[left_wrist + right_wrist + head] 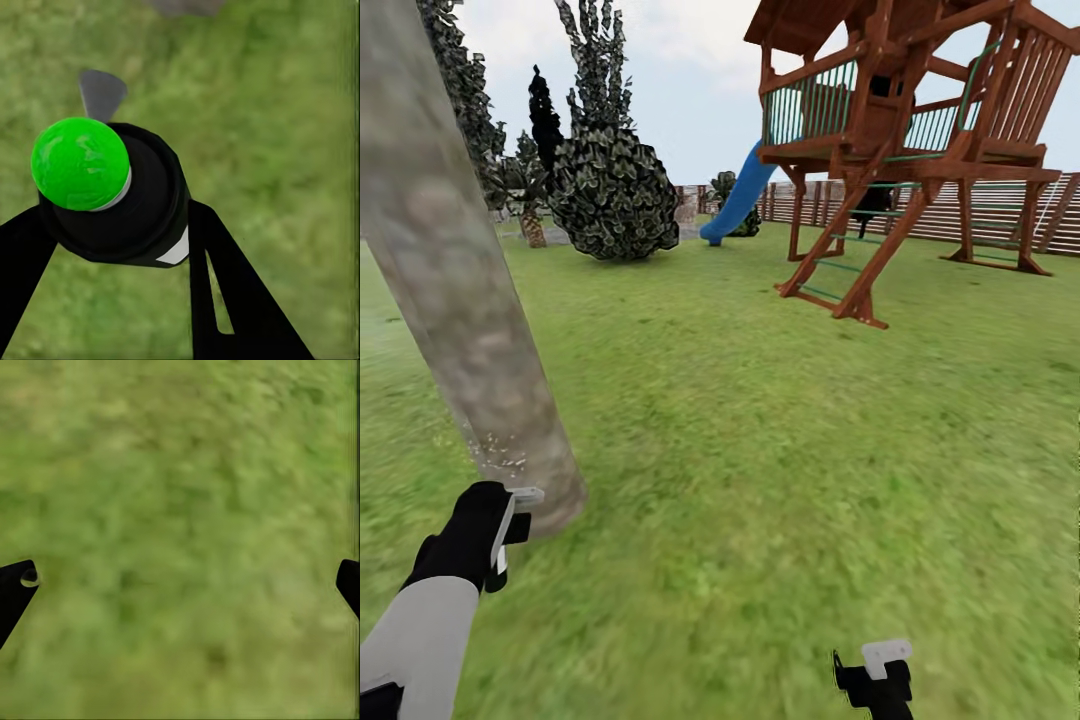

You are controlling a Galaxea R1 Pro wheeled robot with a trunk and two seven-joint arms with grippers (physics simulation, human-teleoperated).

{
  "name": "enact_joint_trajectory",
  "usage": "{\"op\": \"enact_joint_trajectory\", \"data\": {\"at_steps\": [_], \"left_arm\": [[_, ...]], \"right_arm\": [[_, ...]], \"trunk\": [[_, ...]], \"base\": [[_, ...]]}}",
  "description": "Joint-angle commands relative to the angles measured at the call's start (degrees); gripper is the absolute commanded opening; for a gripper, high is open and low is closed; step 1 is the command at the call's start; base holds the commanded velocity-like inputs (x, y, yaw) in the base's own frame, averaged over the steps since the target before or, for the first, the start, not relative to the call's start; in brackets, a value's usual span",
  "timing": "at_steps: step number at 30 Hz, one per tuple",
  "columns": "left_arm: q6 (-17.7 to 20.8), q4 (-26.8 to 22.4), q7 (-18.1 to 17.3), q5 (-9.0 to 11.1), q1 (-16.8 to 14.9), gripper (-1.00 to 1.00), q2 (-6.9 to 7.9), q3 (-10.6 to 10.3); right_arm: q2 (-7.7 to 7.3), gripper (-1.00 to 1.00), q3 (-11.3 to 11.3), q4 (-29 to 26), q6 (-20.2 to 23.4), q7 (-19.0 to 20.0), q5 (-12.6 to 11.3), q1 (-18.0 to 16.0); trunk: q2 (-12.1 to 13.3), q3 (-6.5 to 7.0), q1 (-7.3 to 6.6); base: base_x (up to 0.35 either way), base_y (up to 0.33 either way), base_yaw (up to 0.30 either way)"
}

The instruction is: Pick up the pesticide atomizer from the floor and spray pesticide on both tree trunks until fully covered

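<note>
Atomizer (112, 195): held in the left end effector (120, 225), whose black fingers (225, 285) press against either side of the dark body. From the left wrist view the bottle shows end-on, a bright green rounded end toward the camera, a pale patch on its side, a grey piece jutting beyond it over grass (285, 112). In the head view only a pale grey part (510, 525) shows at the left end effector (500, 535), low at the left.

Trunk (455, 280): thick, mottled grey-brown, leaning across the left of the head view, its base just beside the held atomizer. Pale specks scattered on the bark low down.

Right end effector (180, 577): fingertips (15, 585) spread wide apart at opposite edges of the wrist view, nothing between them but lawn. In the head view it sits low right (875, 675), over grass.

Lawn (780, 450): green, open, running back to a slatted fence (980, 205).

Play tower (905, 130): red-brown timber with green railings, ladder and a blue slide (738, 200), far right.

Shrub (613, 195): round, dark-leaved, mid-distance left of the slide; dark conifers (543, 115) behind it.
</note>
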Motion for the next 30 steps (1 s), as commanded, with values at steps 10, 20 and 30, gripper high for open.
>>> {"op": "enact_joint_trajectory", "data": {"at_steps": [10, 20, 30], "left_arm": [[0.24, -0.05, 0.07, 0.01, -0.04, -1.0, 0.13, -0.03], [0.15, 0.11, 0.05, 0.07, -0.04, -1.0, 0.21, 0.0], [0.48, -0.2, -0.36, 0.02, -2.41, -1.0, 1.39, -0.09]], "right_arm": [[0.06, 1.0, -0.26, 0.19, -0.14, -0.36, 0.61, -0.05], [0.02, 1.0, -0.26, 0.19, -0.14, -0.37, 0.61, -0.05], [-0.01, 1.0, -0.26, 0.1, -0.14, -0.37, 0.61, -0.05]], "trunk": [[-0.02, -0.05, 0.0], [-0.02, -0.05, 0.0], [-0.02, -0.05, 0.0]], "base": [[0.103, -0.272, 0.106], [0.114, -0.272, 0.276], [0.172, -0.254, 0.278]]}}
